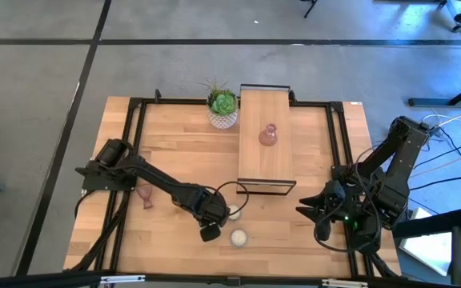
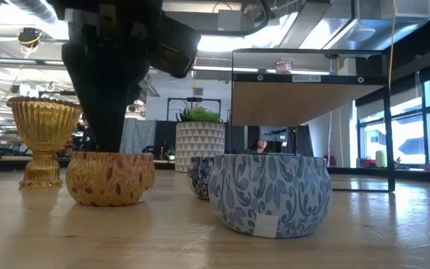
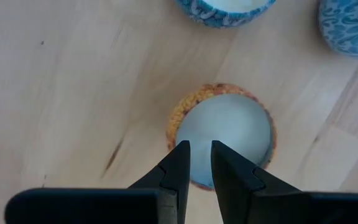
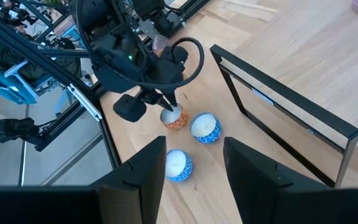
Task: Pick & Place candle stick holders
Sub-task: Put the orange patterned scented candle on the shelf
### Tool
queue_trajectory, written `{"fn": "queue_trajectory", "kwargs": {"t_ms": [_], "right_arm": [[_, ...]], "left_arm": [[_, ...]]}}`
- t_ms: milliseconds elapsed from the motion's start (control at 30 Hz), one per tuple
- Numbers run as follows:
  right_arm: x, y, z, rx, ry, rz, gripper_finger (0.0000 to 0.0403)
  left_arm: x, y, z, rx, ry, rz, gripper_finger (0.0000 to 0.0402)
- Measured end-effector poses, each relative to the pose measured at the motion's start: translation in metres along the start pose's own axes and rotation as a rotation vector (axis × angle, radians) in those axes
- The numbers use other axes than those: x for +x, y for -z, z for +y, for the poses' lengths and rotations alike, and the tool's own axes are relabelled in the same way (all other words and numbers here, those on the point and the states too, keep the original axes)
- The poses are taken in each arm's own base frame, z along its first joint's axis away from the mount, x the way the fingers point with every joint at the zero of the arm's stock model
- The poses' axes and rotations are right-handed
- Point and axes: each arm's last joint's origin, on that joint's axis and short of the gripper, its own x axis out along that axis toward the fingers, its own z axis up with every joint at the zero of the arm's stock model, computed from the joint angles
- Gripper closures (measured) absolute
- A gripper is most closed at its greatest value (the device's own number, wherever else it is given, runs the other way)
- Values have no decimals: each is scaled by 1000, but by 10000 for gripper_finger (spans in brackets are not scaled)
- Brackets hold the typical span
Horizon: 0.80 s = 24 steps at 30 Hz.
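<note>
An amber goblet-shaped holder (image 2: 43,138) stands upright on its foot on the table. In the high view a holder (image 1: 145,194) shows beside my left arm. A pale pink holder (image 1: 268,134) stands on top of the wooden shelf, and also shows in the low view (image 2: 284,66). No third holder shows. My left gripper (image 3: 200,155) points down over an orange patterned candle tin (image 3: 222,134), with only a narrow gap between its fingers. My right gripper (image 4: 194,177) is open and empty at the table's right side (image 1: 318,216). My left gripper comes from above, pointing down, with its fingertips (image 3: 183,155) over the near rim of the orange tin (image 2: 110,178) and the wax showing between them. The tin stands on the table. I cannot tell whether the fingers touch it.
Two blue patterned candle tins (image 2: 271,193) (image 2: 200,175) stand close to the orange one, to its right, one about level with it and the other nearer the front. A green plant in a white pot (image 1: 223,106) stands at the far edge, left of the shelf (image 1: 266,168). A black frame (image 1: 134,104) runs around the table.
</note>
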Motion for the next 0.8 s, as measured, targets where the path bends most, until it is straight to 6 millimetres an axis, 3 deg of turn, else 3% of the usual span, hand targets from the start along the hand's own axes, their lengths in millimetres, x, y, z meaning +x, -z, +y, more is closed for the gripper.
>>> {"fn": "queue_trajectory", "kwargs": {"t_ms": [433,800], "right_arm": [[0,0,0,0,0,0,238],[0,0,0,1,1,-2,238]], "left_arm": [[-11,0,4,1,-30,-42,341],[-8,0,8,38,-65,-15,341]]}}
